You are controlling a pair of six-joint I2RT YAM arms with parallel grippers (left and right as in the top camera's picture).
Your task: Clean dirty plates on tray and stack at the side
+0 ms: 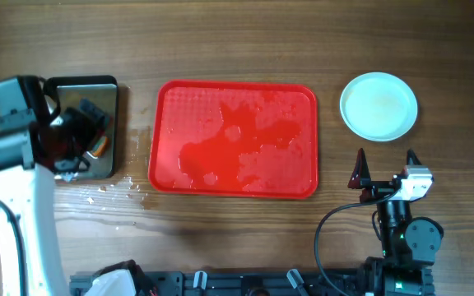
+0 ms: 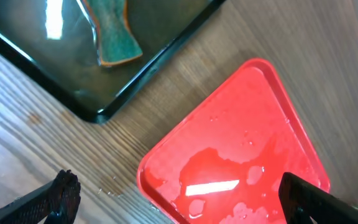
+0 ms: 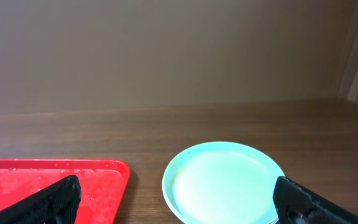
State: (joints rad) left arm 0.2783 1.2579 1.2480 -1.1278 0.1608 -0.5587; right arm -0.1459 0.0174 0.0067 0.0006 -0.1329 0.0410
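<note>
The tray (image 1: 235,138) is lying wet mid-worktop; the plates (image 1: 378,105) are sitting toward the far right corner, apart from it. Over the black pan (image 1: 107,92) the left fingers (image 2: 58,196) are hovering spread; the right fingers (image 3: 55,196) are standing spread, facing the plates.

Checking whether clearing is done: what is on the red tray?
Only a water film and droplets lie on the tray; the plates sit beside it. Nothing covers its surface from overhead.

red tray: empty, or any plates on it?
Empty of plates. The large red rectangular plastic tray carries only water patches; a round pale blue-white plate sits apart on the wooden table.
</note>
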